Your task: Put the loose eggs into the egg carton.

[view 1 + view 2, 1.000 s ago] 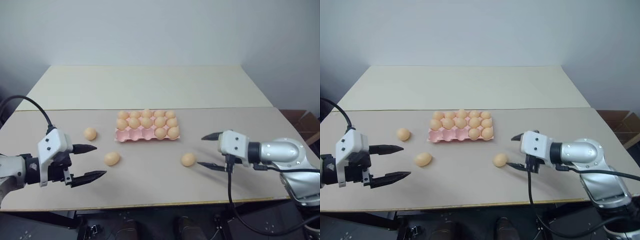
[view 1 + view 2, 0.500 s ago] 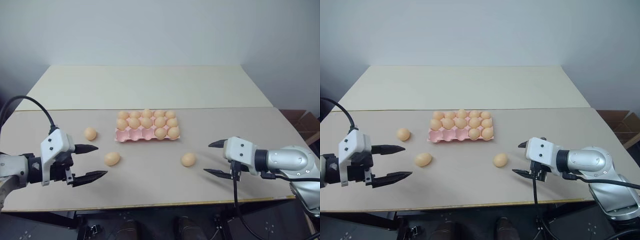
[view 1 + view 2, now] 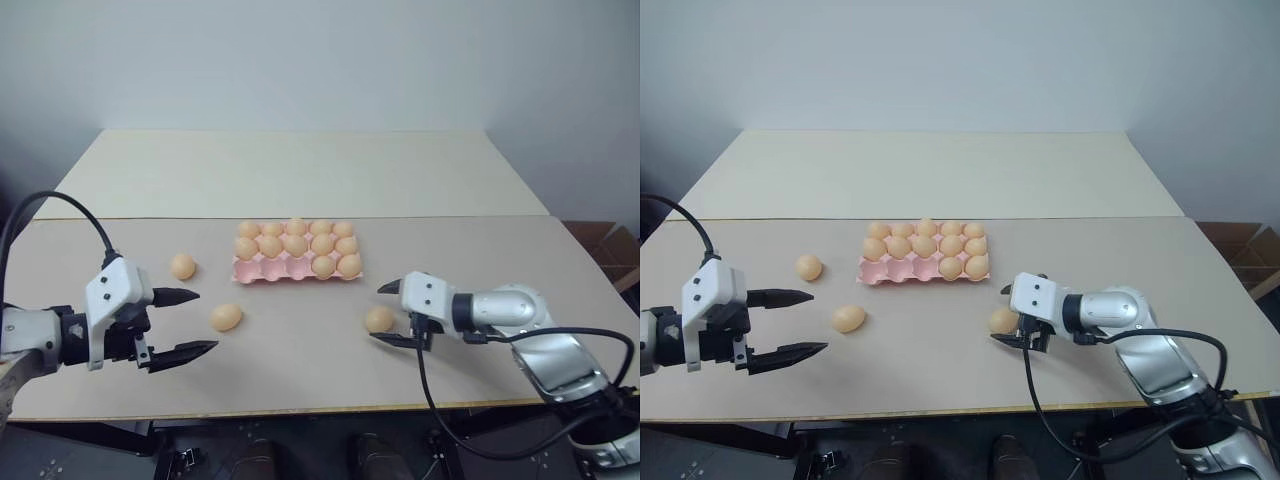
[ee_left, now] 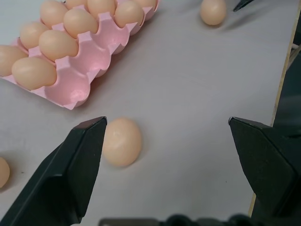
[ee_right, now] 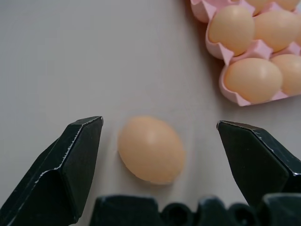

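Note:
The pink egg carton (image 3: 256,271) sits mid-table, its back two rows full of eggs and most front cups bare. Three loose eggs lie on the table. One egg (image 3: 378,319) rests between the fingers of my open right gripper (image 3: 382,314); the right wrist view shows this egg (image 5: 151,149) untouched, with a gap on each side. A second egg (image 3: 226,317) lies just past the fingertips of my open left gripper (image 3: 206,320), and in the left wrist view it (image 4: 121,141) is close beside one finger. The third egg (image 3: 182,266) lies left of the carton.
A paler second table (image 3: 290,170) adjoins the far side. The table's front edge (image 3: 300,408) runs just below both grippers. A cardboard box (image 3: 615,245) stands off the right end. Cables trail from both wrists.
My right gripper has moved left and down toward the egg on the right, so its open fingers now straddle it. The left gripper and all the eggs stayed put.

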